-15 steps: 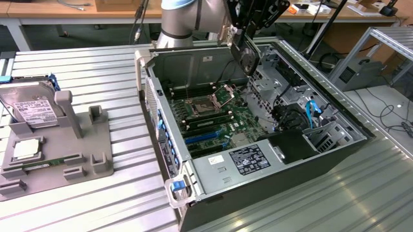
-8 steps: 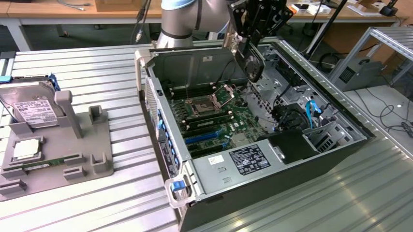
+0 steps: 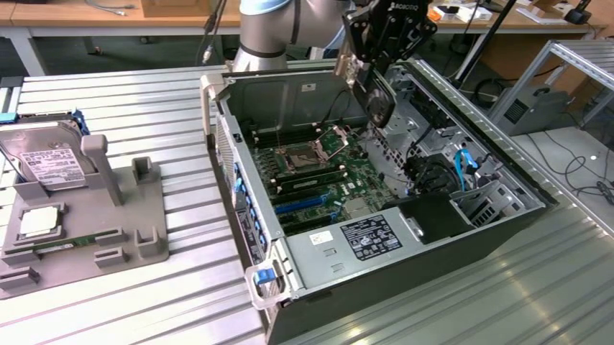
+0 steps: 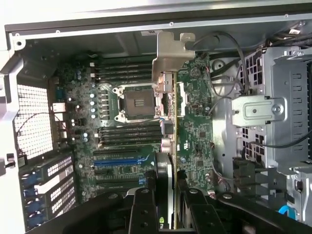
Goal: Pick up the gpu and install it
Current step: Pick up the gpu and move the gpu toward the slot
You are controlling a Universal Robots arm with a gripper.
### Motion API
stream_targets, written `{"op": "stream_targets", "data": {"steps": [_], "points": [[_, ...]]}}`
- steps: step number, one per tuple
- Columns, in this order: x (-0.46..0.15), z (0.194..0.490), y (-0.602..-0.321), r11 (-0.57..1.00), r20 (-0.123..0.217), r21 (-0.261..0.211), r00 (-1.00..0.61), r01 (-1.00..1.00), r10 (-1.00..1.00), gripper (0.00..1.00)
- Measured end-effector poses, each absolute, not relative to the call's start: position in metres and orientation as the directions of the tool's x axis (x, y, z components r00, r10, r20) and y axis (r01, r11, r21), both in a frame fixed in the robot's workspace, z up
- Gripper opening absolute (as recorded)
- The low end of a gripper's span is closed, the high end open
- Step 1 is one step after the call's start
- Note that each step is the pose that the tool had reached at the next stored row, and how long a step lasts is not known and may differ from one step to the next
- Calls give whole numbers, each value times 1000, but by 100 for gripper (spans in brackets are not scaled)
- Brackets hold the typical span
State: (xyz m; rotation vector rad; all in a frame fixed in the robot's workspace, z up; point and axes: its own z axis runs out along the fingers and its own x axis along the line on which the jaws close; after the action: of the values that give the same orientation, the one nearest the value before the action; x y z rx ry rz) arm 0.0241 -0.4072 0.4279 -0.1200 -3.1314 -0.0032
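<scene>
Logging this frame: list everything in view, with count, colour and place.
table: 1, silver ribbed metal, under everything
computer case: 1, black, side open, centre of the table
motherboard: 1, green, inside the case
power supply: 1, silver, labelled, case's near end
holder: 1, grey, on the table at the exterior view's left
hard drive: 1, silver, white label, propped in the holder
gpu: 1, dark, silver bracket, above the open case
arm: 1, grey, behind the case
claw: 1, black, shut on the gpu

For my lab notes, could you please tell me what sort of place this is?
Probably a robotics lab or workshop: an open computer case lies on a ribbed metal table, a grey parts fixture beside it, workbenches behind.
</scene>
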Motion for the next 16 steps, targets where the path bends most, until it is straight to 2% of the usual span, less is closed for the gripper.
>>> {"op": "stream_targets", "data": {"steps": [16], "points": [[42, 401, -410, 997, 7, -12, -997, 77, 77, 27]]}}
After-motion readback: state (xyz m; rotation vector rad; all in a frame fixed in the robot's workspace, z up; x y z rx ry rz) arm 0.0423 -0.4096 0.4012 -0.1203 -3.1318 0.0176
